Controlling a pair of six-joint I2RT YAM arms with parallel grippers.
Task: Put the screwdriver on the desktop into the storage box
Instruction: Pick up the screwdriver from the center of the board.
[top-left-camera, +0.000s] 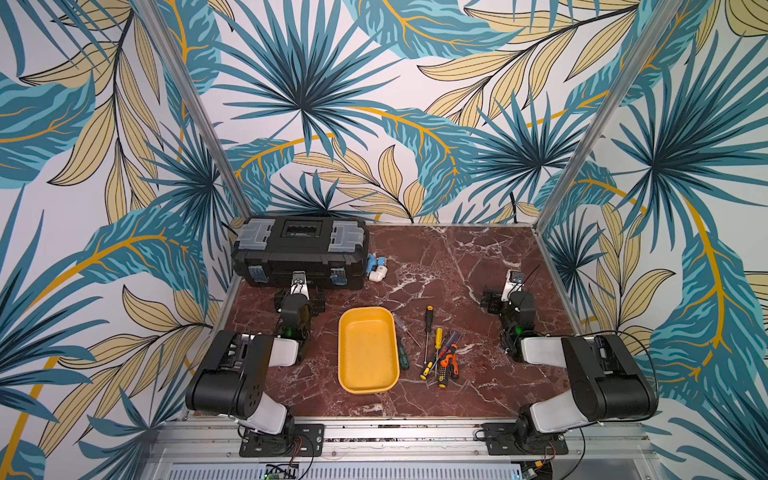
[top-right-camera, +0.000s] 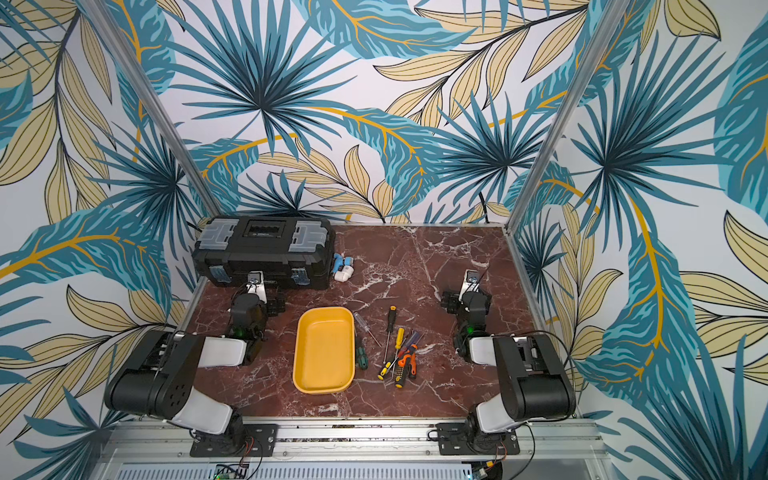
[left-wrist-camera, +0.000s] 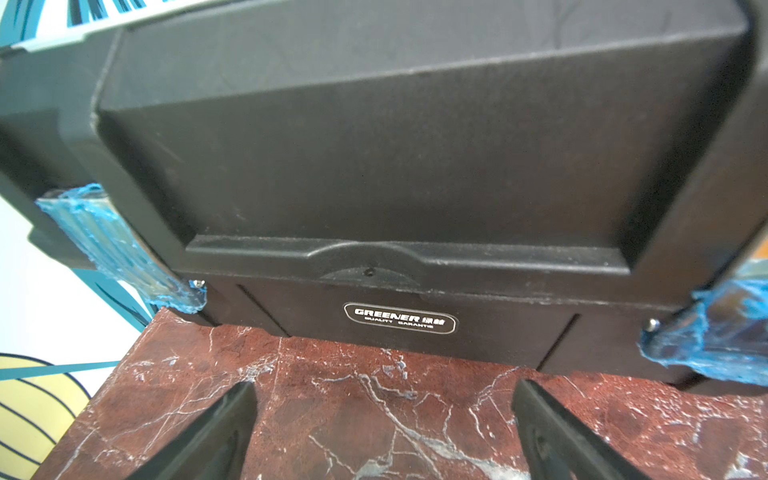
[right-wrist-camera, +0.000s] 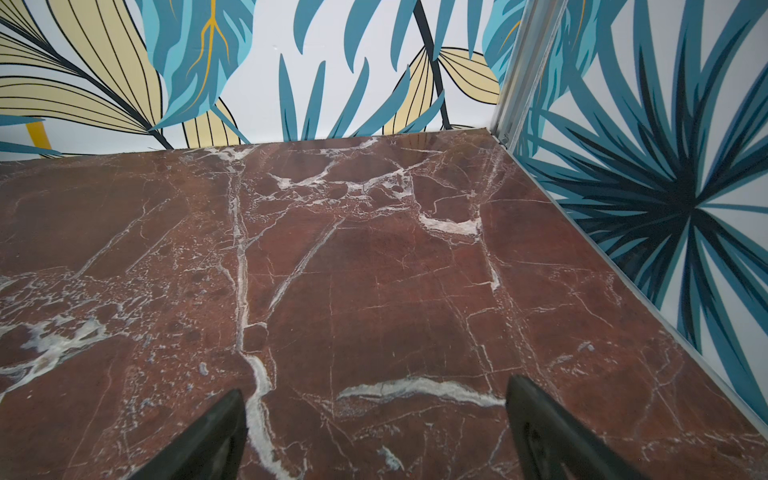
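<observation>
Two robot arms sit folded at the near edge of the desktop (top-left-camera: 457, 266), a red-brown marble-patterned surface inside walls papered with tropical leaves. The yellow-orange storage box (top-left-camera: 366, 351) lies flat between the arms, near the front, with its long side running front to back. All the screwdrivers (top-left-camera: 440, 353) lie on the desktop outside the box, on its right side. A green-handled screwdriver (top-left-camera: 403, 356) lies just beside the box's right wall. A clear-handled screwdriver (top-left-camera: 400, 323) rests a little farther back. A black-handled screwdriver (top-left-camera: 428, 318) with a yellow cap points its shaft toward the front. Beyond these, a yellow-handled screwdriver (top-left-camera: 438, 337) and several orange-and-black ones form a loose crossed heap (top-left-camera: 446, 365). The left gripper (left-wrist-camera: 383, 388) stands wide with nothing between its fingers. It is low over the marble and faces the front wall of a closed black toolbox (left-wrist-camera: 374, 145), close to it but apart. The right gripper (right-wrist-camera: 376, 386) is likewise spread wide and holds nothing, looking over bare desktop toward the far right corner, well apart from the tools. A small white and blue fitting (top-left-camera: 377, 268) lies by the toolbox's right end.
</observation>
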